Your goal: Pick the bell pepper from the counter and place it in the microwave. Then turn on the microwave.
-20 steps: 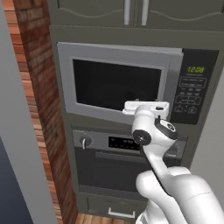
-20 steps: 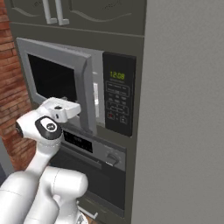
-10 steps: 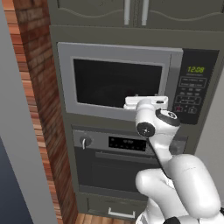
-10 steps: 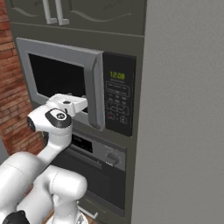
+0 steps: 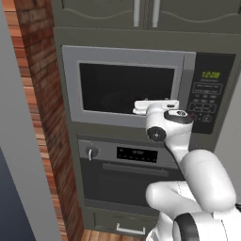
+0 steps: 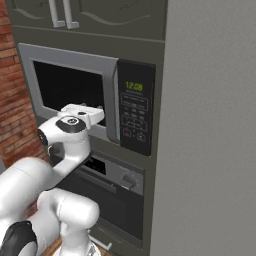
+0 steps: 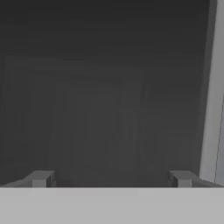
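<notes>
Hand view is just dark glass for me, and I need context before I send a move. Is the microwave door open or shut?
Observer: Shut, going by both base views. The microwave door sits flush in its frame.
Operator: Where's the gripper against it?
Observer: The gripper faces the lower right corner of the window, just left of the keypad panel.
Operator: Anything on the keypad?
Observer: Green digits at its top, reading about 12:08. I can't tell from that whether it is running.
</notes>
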Controlling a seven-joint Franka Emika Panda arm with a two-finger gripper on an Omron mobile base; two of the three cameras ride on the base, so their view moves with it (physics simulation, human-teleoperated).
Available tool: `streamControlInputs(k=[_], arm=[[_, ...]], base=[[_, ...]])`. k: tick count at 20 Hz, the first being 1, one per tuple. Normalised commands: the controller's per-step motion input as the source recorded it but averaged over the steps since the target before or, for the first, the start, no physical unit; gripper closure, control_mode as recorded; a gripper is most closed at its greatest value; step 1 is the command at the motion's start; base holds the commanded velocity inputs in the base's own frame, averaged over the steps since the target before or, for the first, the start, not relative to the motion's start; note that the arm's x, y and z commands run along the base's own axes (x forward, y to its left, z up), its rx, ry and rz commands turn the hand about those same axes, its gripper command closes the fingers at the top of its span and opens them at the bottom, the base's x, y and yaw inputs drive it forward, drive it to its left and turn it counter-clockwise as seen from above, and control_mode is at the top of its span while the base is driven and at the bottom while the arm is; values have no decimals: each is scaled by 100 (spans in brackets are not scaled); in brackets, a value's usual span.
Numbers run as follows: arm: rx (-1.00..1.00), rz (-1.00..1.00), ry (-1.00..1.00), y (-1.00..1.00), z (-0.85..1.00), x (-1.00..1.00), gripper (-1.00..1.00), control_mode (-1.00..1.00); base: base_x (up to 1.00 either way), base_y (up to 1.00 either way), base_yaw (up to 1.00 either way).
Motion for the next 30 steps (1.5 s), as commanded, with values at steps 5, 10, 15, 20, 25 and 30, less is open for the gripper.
streamControlInputs(k=[5, 10, 15, 20, 25, 30], arm=[[0, 0, 0, 0, 0, 13, -100, -100], [0, 0, 0, 0, 0, 0, -100, -100], [0, 0, 0, 0, 0, -22, -100, -100], [0, 0, 0, 1, 0, -44, -100, -100], [0, 0, 0, -2, 0, -48, -100, -100], [0, 0, 2, -6, 4, -39, -100, -100]], base=[[0, 0, 0], [0, 0, 0], [0, 0, 0], [0, 0, 0], [0, 0, 0], [0, 0, 0]])
